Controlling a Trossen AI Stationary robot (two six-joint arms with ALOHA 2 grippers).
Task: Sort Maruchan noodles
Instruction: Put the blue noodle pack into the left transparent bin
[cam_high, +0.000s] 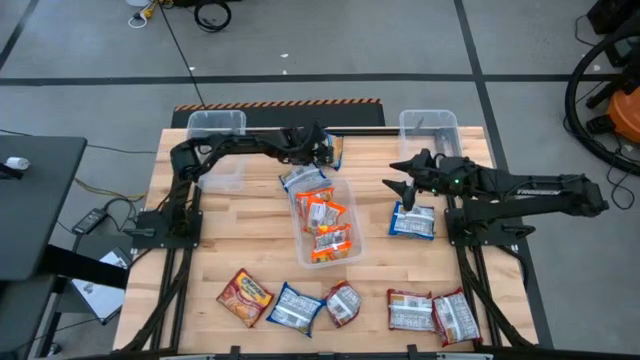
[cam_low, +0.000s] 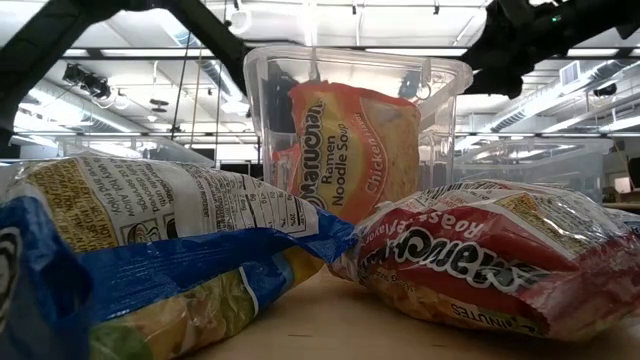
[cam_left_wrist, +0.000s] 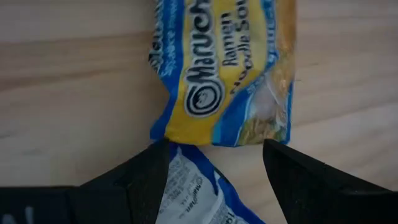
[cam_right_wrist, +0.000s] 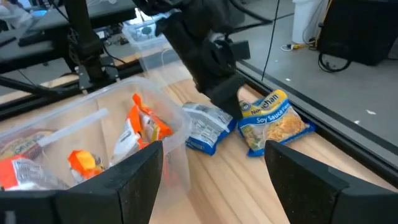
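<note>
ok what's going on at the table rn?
The two arms are sorting ramen packets. The left gripper hangs open over two blue packets at the table's far edge, gripping nothing yet. The right gripper is open and empty, hovering right of the middle bin, which already holds orange packets. Another blue packet lies under the right arm. More packets lie loose along the near edge. Two far bins look empty.

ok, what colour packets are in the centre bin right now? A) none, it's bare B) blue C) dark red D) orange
D: the high view shows the clear centre bin holding only orange packets; the blue and dark red ones lie on the table outside it.
</note>
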